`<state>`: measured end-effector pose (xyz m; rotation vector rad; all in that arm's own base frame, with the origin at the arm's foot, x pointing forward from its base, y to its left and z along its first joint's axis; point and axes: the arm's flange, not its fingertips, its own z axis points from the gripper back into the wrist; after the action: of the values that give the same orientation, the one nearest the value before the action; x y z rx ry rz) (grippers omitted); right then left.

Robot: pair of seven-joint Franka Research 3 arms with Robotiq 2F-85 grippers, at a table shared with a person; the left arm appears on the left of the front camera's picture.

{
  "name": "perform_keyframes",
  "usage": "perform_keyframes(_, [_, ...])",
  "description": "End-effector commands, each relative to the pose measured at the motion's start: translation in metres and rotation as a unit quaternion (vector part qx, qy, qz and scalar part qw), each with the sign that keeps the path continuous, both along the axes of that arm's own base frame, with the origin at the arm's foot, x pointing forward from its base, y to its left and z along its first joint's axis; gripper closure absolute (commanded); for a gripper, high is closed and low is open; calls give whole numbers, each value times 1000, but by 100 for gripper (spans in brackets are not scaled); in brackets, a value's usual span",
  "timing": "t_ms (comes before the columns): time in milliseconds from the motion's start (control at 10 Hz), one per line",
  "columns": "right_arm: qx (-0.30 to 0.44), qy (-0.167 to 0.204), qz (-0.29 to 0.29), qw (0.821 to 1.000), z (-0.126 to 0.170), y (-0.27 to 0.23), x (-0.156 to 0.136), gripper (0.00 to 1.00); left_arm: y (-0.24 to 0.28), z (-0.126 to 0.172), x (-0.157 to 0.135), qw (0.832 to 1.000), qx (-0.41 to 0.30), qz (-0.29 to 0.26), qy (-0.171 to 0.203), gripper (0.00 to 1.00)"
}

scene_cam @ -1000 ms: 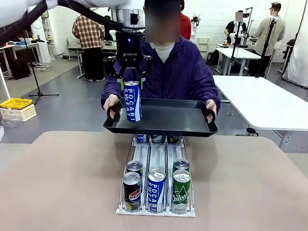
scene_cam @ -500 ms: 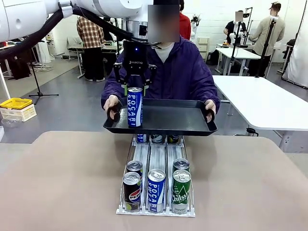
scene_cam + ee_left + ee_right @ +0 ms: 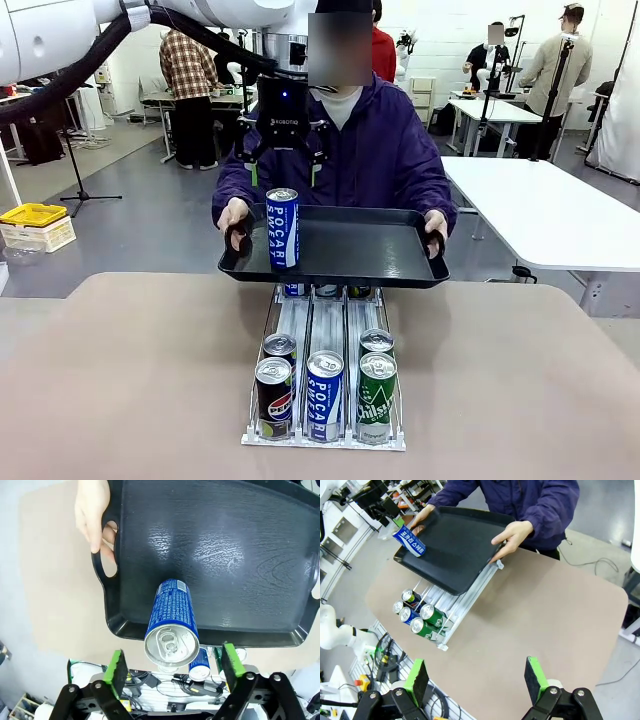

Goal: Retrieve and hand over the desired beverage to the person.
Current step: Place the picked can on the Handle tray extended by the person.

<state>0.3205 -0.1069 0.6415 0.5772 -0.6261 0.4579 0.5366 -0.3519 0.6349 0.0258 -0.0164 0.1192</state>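
Blue Pocari Sweat can (image 3: 282, 229) upright on black tray (image 3: 370, 245), left gripper (image 3: 284, 174) spread above; thin-walled, slick, likely full, so grasp mid-body gently

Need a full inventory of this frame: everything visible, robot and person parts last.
can: 1, blue and white, upright on the tray's left part
tray: 1, black, held above the table's far edge
rack: 1, white, three lanes, mid-table
rack cans: at least 8; front row dark, blue, green; far three partly hidden under tray
table: 1, beige
crate: 1, yellow, floor at left
person: 1, purple jacket, far side
hands: 2, on tray handles
left end effector: open, above can
right end effector: open, high over table
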Motion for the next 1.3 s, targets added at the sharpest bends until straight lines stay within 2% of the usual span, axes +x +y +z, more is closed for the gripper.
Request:
perform_keyframes(0, [10, -3, 8, 1000, 0, 0, 1, 0, -5, 8, 6, 1000, 4, -15, 1, 0])
perform_keyframes(200, [10, -3, 8, 1000, 0, 0, 1, 0, 0, 19, -11, 999, 11, -40, -14, 0])
perform_keyframes(400, [10, -3, 8, 1000, 0, 0, 1, 0, 27, 43, -74, 991, 10, -125, -50, 0])
perform_keyframes(500, [10, -3, 8, 1000, 0, 0, 1, 0, 44, 48, -105, 987, -1, -149, -60, 0])
perform_keyframes(800, [10, -3, 8, 1000, 0, 0, 1, 0, 85, 37, -202, 972, -35, -214, -84, 0])
perform_keyframes(1000, [10, -3, 8, 1000, 0, 0, 1, 0, 104, 23, -231, 970, -38, -211, -112, 0])
perform_keyframes(1200, [10, -3, 8, 1000, 0, 0, 1, 0, 117, 10, -238, 975, -43, -191, -106, 0])
